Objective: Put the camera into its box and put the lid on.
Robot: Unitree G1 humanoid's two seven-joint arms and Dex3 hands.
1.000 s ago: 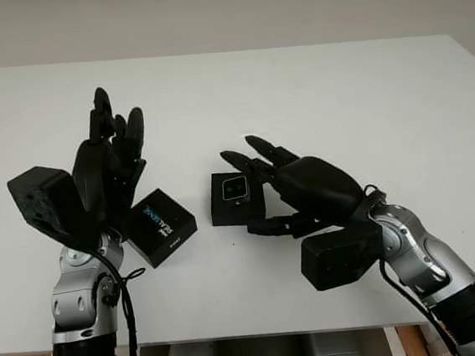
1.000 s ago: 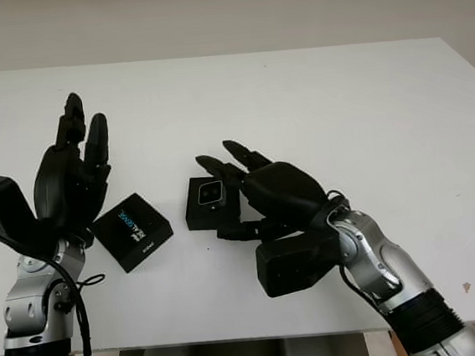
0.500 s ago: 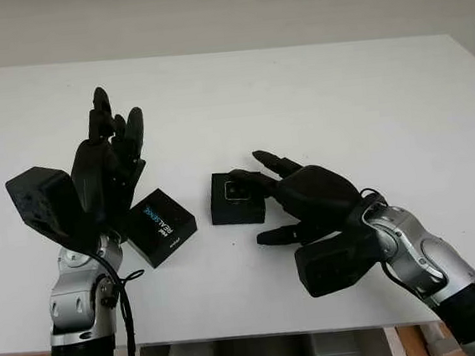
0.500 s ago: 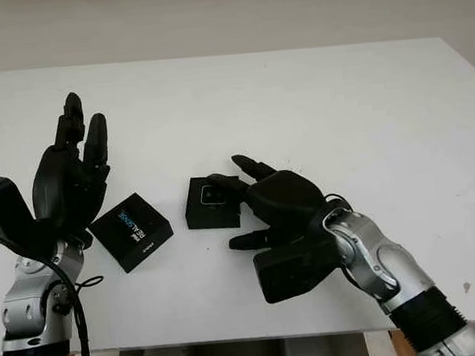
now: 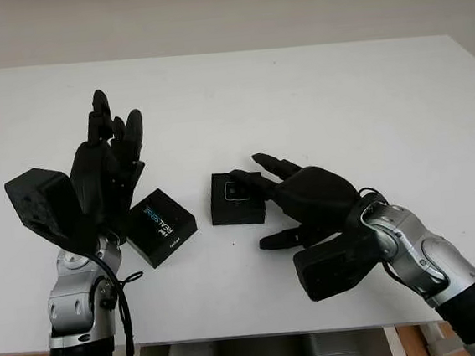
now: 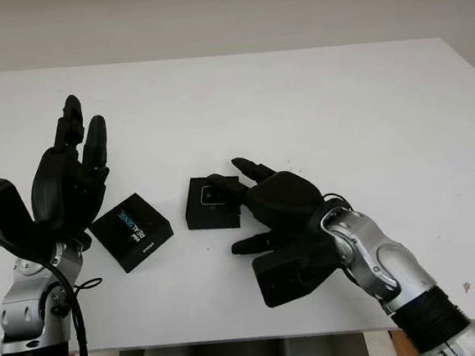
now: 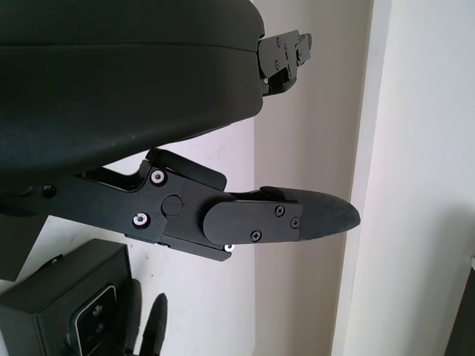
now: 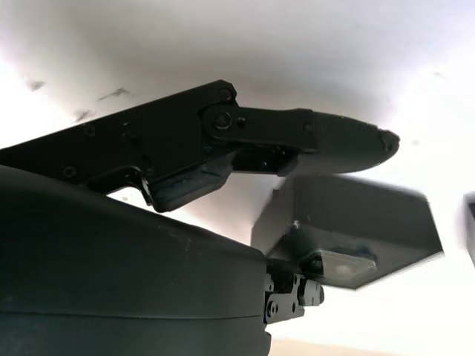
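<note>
Centrally on the white desk (image 5: 313, 86), nearer its front edge, sits the box (image 5: 237, 198) with the camera (image 5: 236, 191) in it, lens up. Right hand (image 5: 302, 197) hovers at the box's right side, open, holding nothing; the right wrist view shows one finger (image 8: 326, 141) over the box's matte black, square-cornered body. Lid (image 5: 161, 227), flat black with blue print, lies toward the front-left corner. Left hand (image 5: 106, 169) is raised above it, open. Far half of desk offers room.
</note>
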